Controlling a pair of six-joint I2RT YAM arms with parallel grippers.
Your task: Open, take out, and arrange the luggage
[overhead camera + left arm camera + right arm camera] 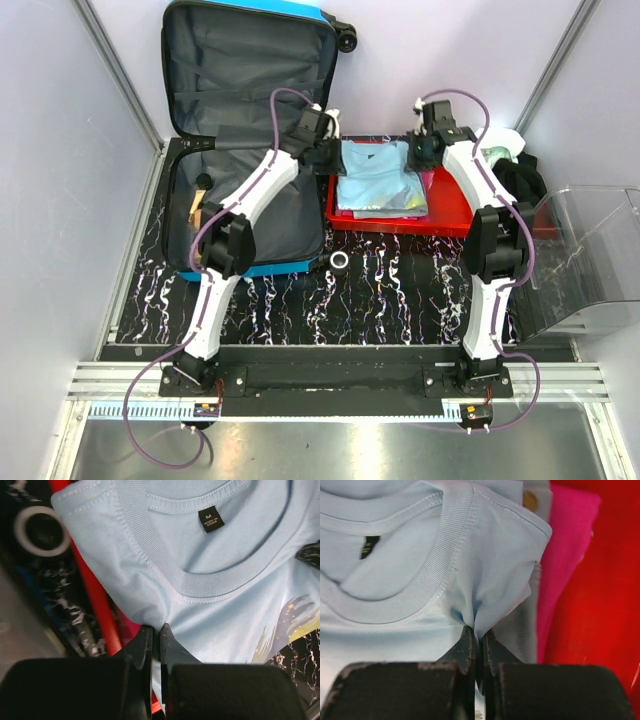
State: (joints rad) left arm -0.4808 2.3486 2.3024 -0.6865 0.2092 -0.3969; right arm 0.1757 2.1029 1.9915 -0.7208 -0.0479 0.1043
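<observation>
There is one luggage (245,90), one red tray (455,210), one clear bin (590,250), one white ring (340,262), one blue shirt (378,175) and two grippers

The luggage is big and blue. It lies wide open just left of the tray, with its lid standing up behind it. On its grey lining, at the side far from the tray, lie a tan thing (195,212) and a small black thing (203,181)

The folded shirt lies in the tray, on top of a pink cloth (565,555). The left gripper (156,630) is pinched tight on the shirt's shoulder at the back left of the tray. The right gripper (476,632) is pinched tight on the other shoulder at the back of the tray, more to the right

The bin stands to the right of the tray. The ring lies just in front of the tray's left corner

The tray sits on a black table (400,300) with white wiggly lines. Pale walls (60,150) stand around it
</observation>
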